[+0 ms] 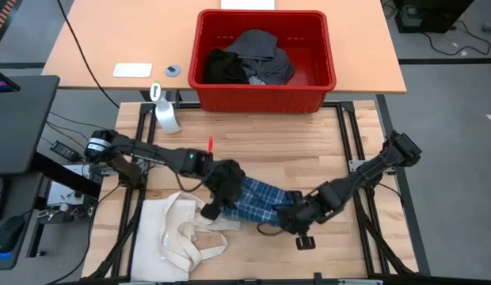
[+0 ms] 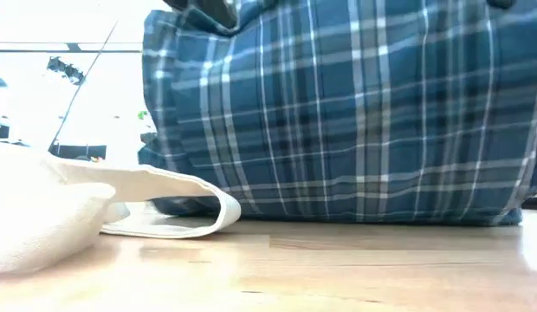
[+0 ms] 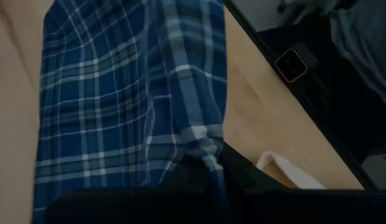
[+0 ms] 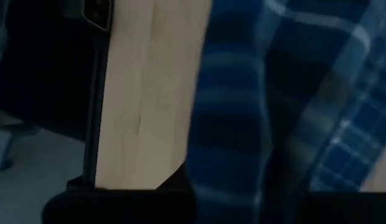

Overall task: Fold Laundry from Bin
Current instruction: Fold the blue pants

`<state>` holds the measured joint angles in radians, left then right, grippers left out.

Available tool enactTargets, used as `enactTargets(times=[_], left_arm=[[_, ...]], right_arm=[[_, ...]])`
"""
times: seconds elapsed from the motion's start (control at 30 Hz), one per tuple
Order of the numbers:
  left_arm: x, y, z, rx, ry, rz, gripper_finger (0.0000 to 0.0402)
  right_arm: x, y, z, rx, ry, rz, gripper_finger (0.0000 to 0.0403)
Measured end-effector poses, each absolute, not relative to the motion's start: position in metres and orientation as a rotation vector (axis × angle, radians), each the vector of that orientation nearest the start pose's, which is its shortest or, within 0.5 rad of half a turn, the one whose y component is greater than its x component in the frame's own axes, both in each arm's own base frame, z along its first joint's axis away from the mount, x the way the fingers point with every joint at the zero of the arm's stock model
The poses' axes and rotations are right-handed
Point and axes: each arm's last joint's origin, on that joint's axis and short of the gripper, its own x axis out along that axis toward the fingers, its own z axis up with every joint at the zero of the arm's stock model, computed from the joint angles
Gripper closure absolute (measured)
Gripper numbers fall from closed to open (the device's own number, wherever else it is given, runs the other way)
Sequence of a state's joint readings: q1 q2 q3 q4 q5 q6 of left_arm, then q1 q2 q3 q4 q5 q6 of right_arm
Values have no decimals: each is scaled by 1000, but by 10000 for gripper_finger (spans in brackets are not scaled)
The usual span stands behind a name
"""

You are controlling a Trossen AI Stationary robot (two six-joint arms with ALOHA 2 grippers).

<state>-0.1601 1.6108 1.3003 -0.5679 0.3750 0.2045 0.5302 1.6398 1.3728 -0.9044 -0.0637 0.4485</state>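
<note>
Pale wood table point(image 1: 325, 142), grey floor around; red bin point(image 1: 265, 87) at the far edge holds dark laundry point(image 1: 249, 59); left gripper point(image 1: 216, 199) and right gripper point(image 1: 291, 220) both clench the plaid shirt point(image 1: 257, 198) mid-table; tote point(image 1: 170, 233) near-left; only the low view shows the shirt point(image 2: 338, 113) hanging, hem touching wood.

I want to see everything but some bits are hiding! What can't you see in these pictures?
- High view: both claws' tips, covered by the plaid shirt and the arms.
- Low view: the shirt's top, cut off by the picture's edge; the bin behind it, blocked.
- High view: clothes deep in the bin, piled over each other.
- Low view: the tote bag partly cut off.
</note>
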Motion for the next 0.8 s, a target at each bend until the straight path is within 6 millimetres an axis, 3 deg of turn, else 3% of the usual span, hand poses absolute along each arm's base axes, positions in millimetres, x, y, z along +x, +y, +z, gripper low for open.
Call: enactTargets(times=[0.23,0.47,0.7,0.8], left_arm=[[339,-48,277,30,806,-644,392],[338,-49,282,-92,734,-879,392],[341,-48,274,-83,720,-965,392],[342,-40,262,-99,730,-952,392]], right_arm=[[295,152,257,210,1232,413,381],[303,149,254,287,1174,574,385],[306,147,254,316,1157,632,386],[307,141,253,334,1175,626,386]])
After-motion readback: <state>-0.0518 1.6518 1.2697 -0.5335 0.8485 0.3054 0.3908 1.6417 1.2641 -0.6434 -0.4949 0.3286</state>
